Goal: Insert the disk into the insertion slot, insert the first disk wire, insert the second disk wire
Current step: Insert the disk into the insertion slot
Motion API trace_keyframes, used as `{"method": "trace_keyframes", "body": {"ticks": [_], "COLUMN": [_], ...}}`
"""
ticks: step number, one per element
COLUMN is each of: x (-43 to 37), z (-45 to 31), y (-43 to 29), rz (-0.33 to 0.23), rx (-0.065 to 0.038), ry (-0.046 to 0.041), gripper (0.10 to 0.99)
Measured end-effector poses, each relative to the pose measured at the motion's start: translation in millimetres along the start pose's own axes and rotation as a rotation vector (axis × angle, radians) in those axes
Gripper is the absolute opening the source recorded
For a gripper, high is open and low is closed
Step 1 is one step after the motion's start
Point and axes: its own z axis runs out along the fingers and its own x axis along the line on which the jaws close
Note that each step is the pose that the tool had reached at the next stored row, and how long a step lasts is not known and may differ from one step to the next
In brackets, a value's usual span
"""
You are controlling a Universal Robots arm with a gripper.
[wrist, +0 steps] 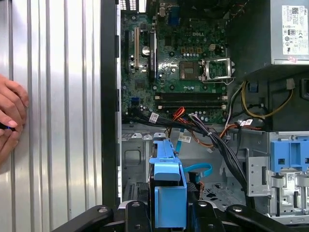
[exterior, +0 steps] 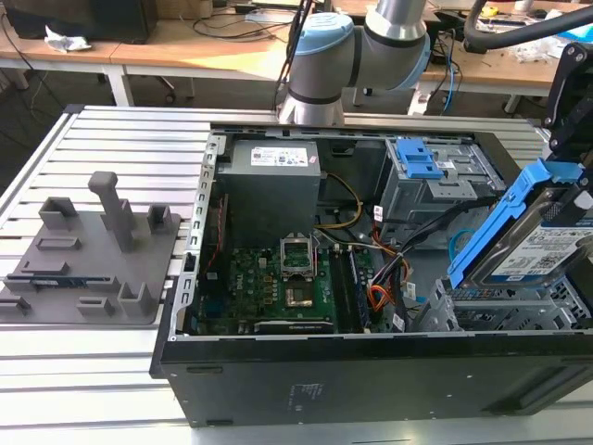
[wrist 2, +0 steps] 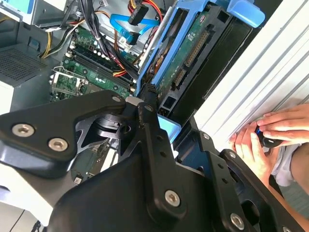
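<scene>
One disk (exterior: 548,243), clipped in its blue carrier (wrist: 169,193), hung tilted just above the insertion slot (exterior: 500,313), at the exterior view's right end of the open computer case (exterior: 371,371). It was not yet inside the slot. In the first wrist view the gripper (wrist: 169,215) was closed on the end of the carrier, gripping it from both sides.

Both the first disk wire (exterior: 378,298) and the second disk wire (exterior: 456,248) lay loose in the case near the slot, apart from the disk.

I judged the disk to be stiff, rather heavy for its size and sensitive to knocks, while the plastic carrier probably bends a little. So the carrier's side rails seemed the better place to hold, not the bare circuit board (wrist 2: 193,50).

A person's hand (wrist: 9,121) rested on the ribbed counter (wrist: 58,96) beside the case.
</scene>
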Motion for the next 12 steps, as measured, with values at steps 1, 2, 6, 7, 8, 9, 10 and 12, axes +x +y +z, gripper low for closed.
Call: {"method": "trace_keyframes", "body": {"ticks": [1,2,6,7,8,9,10,12], "x": [0.0,0.1,0.3,0.4,0.4,0.5,0.6,0.7], "z": [0.6,1.3,6.6,7.8,9.0,10.3,11.4,14.4], "y": [0.0,-0.1,-0.2,-0.2,-0.3,-0.3,-0.3,-0.3], "rz": [0.0,0.0,0.0,0.0,0.0,0.0,0.0,0.0], "rx": [0.0,0.0,0.0,0.0,0.0,0.0,0.0,0.0], "ry": [0.0,0.0,-0.0001,-0.0001,-0.0001,-0.0001,0.0003,0.0013], "gripper": [0.365,0.365,0.365,0.365,0.365,0.365,0.365,0.365]}}
